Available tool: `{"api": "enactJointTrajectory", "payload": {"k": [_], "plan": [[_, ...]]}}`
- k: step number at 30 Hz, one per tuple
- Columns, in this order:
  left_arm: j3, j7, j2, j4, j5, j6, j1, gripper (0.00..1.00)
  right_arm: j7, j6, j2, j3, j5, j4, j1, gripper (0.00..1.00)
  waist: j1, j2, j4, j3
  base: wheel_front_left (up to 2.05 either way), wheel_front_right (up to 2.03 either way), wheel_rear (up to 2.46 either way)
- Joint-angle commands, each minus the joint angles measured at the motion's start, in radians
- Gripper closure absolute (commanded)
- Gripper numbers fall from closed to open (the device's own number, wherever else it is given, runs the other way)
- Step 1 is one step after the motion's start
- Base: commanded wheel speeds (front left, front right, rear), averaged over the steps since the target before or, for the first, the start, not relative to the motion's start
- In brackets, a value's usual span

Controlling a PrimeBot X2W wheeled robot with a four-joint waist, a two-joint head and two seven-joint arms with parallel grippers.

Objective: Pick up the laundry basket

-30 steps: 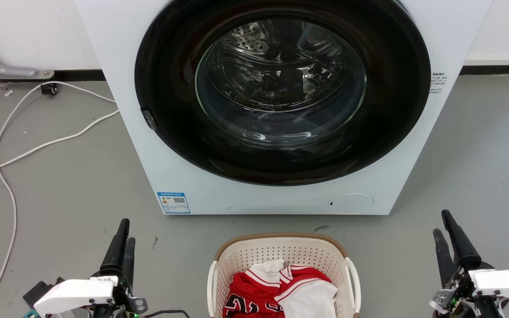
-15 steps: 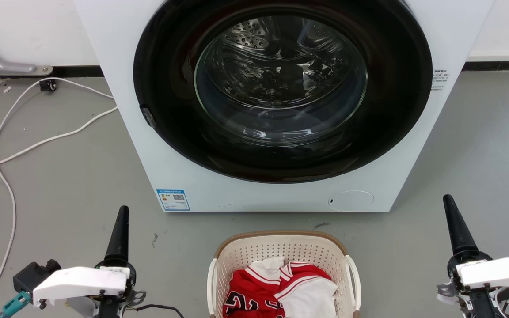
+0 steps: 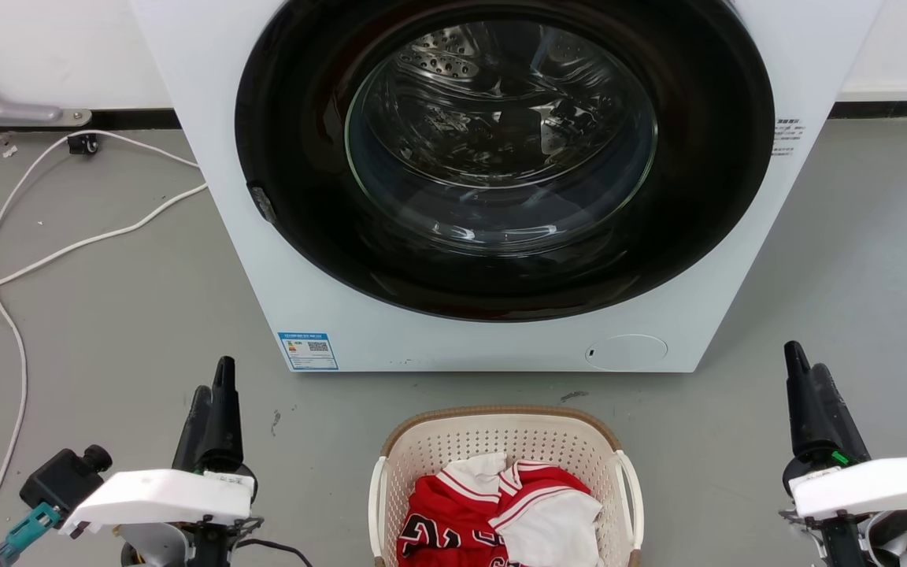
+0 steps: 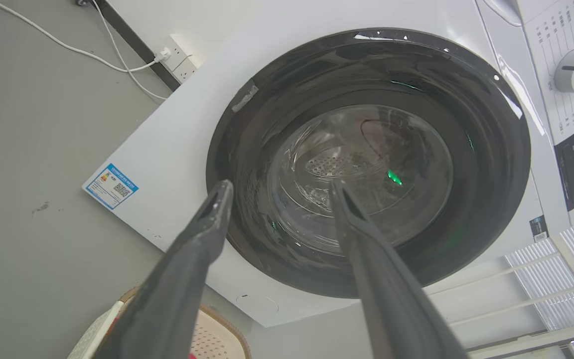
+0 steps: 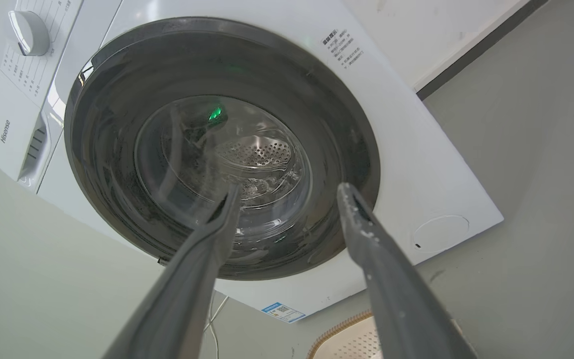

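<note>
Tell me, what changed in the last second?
The left hand and right hand edged forward on either side of the basket and twisted at the wrist; both are open, holding nothing. The view itself shifted slightly. Basket, clothes and washer stayed put.

Low in the head view's corners, the left gripper (image 3: 213,376) and the right gripper (image 3: 806,356) each have two long, dark, tapering fingers above a flat white wrist cover (image 3: 158,496). At the lower left are a black block (image 3: 64,479) and a teal connector (image 3: 24,526). At the lower right a green light (image 3: 839,457) glows.
</note>
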Motion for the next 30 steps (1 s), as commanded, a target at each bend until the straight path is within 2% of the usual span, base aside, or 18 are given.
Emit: {"api": "enactJointTrajectory", "payload": {"k": [1, 15, 30], "plan": [[-0.007, -0.013, 0.003, -0.022, 0.054, 0.002, -0.001, 0.00, -0.012, 0.000, -0.001, 0.003, -0.051, -0.024, 0.000, 0.00, 0.0000, -0.0001, 0.000, 0.001, 0.00, 0.00, 0.00], [-0.038, -0.057, 0.003, -0.060, 0.280, 0.029, 0.025, 0.00, -0.057, 0.000, -0.001, 0.020, -0.257, -0.057, 0.020, 0.00, 0.0000, -0.0001, 0.001, 0.004, 0.00, 0.00, 0.00], [-0.050, -0.096, 0.003, -0.094, 0.439, 0.015, 0.052, 0.00, -0.096, 0.000, 0.000, 0.040, -0.434, -0.109, 0.047, 0.00, 0.0000, -0.0001, 0.000, 0.006, 0.00, 0.00, 0.00]]}}
